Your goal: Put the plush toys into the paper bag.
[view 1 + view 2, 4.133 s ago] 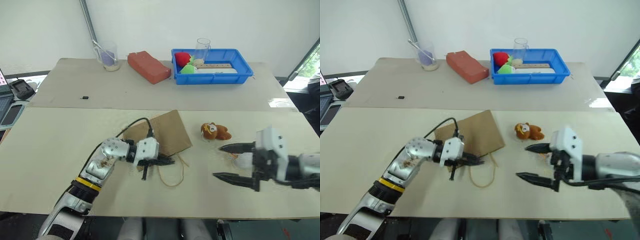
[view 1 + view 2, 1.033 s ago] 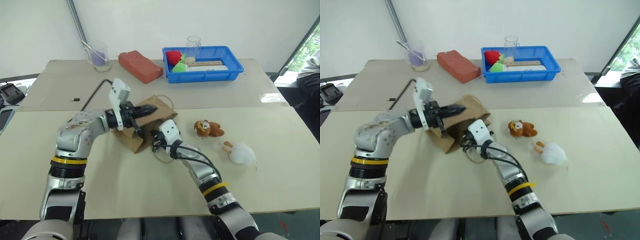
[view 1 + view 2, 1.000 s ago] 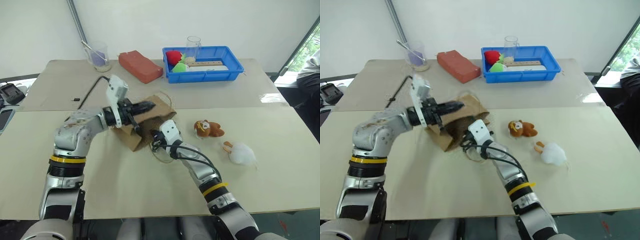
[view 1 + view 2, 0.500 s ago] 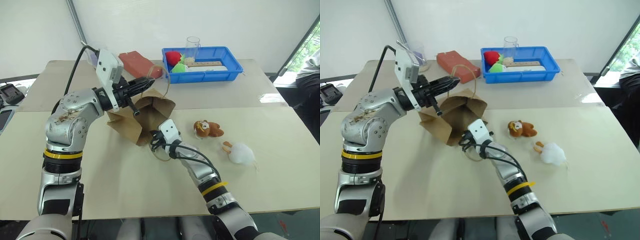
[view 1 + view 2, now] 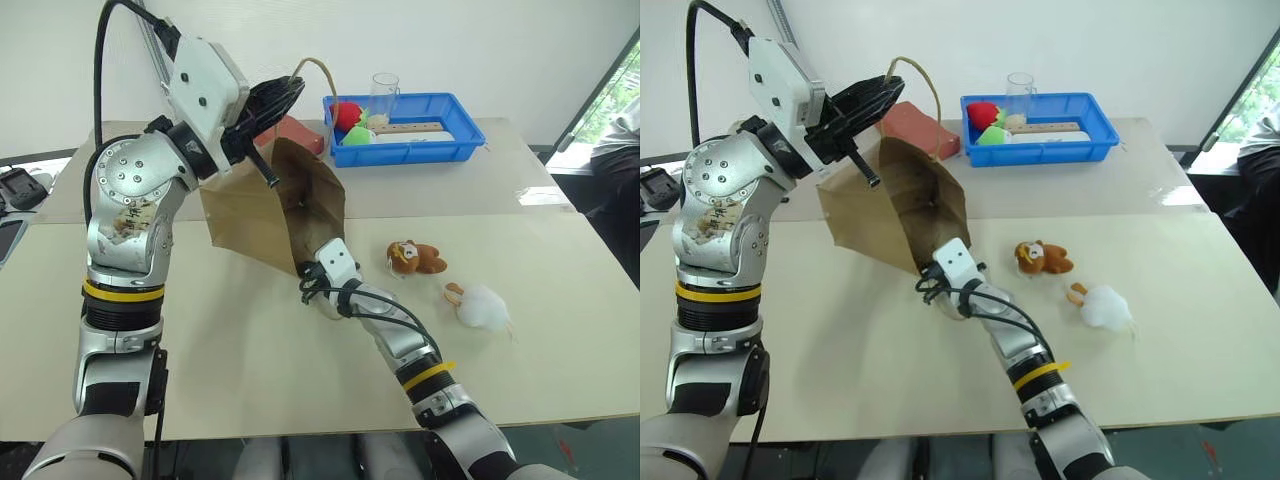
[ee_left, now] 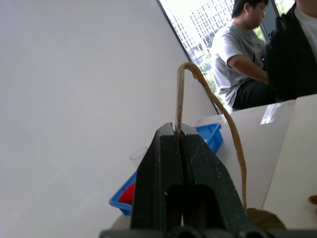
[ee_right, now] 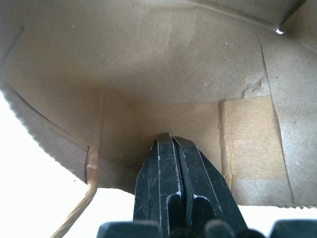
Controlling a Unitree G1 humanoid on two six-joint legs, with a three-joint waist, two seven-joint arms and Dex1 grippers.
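The brown paper bag (image 5: 255, 215) hangs tilted over the table with its mouth open toward the toys. My left gripper (image 5: 290, 88) is raised high and shut on the bag's upper cord handle (image 6: 208, 89). My right gripper (image 7: 171, 141) is shut, and its tips rest on the bag's lower wall just inside the mouth; I cannot tell whether paper is pinched. A second cord handle (image 7: 74, 218) trails beside it on the table. Right of the bag, the brown plush animal (image 5: 415, 259) lies on the table. The white fluffy bunny (image 5: 482, 306) lies further right.
At the back stand a blue tray (image 5: 470, 140) holding red and green soft items and a clear glass (image 5: 383, 92). The bag partly hides a red brick-like block (image 5: 915, 125). A dark device (image 5: 15, 185) lies at the far left edge. People (image 6: 242, 54) show in the left wrist view.
My left gripper has risen and rolled with the cord handle, pulling the bag's upper side up from a low slump. The mouth now gapes wider. The right gripper moved down and across to the bag and shut.
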